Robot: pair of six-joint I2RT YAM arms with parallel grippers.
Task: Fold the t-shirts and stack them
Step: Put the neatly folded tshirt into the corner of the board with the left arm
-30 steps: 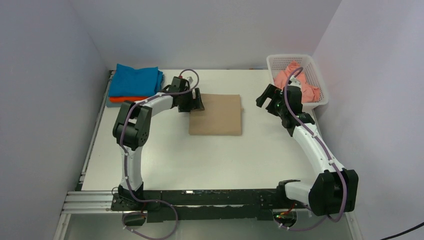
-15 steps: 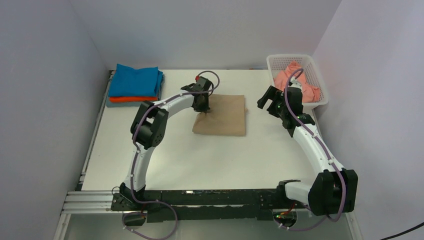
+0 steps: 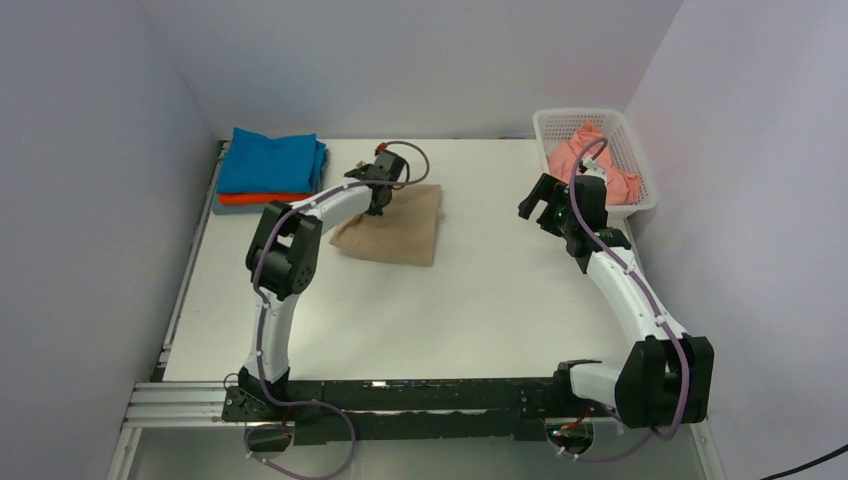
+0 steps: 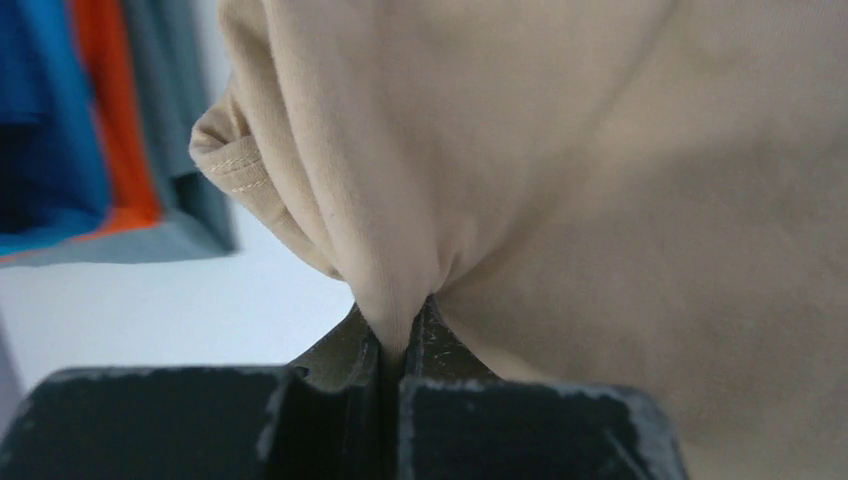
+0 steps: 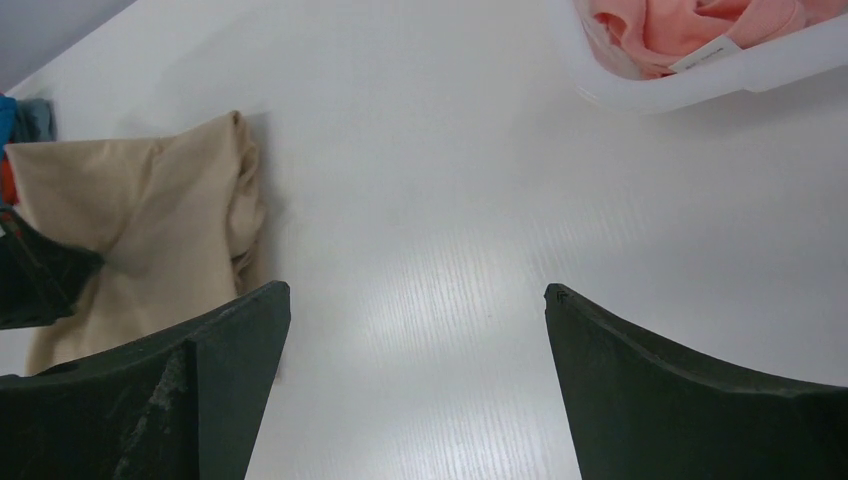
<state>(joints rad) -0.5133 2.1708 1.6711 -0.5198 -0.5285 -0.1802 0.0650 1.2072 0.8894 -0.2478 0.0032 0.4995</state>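
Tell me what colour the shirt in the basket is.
The shirt is salmon pink, clearest in the right wrist view.

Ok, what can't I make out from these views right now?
Grey cloth t-shirt: mostly under bright blue shirt and orange-red shirt, top view.
Salmon pink t-shirt in white mesh basket: cut off by right wrist frame edge.
Tan-beige t-shirt's layers: left wrist view too close.

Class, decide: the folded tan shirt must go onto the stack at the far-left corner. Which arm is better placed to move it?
Left. The left gripper is shut on the tan shirt at its edge, close to the stack; the right gripper hangs open and empty near the basket.
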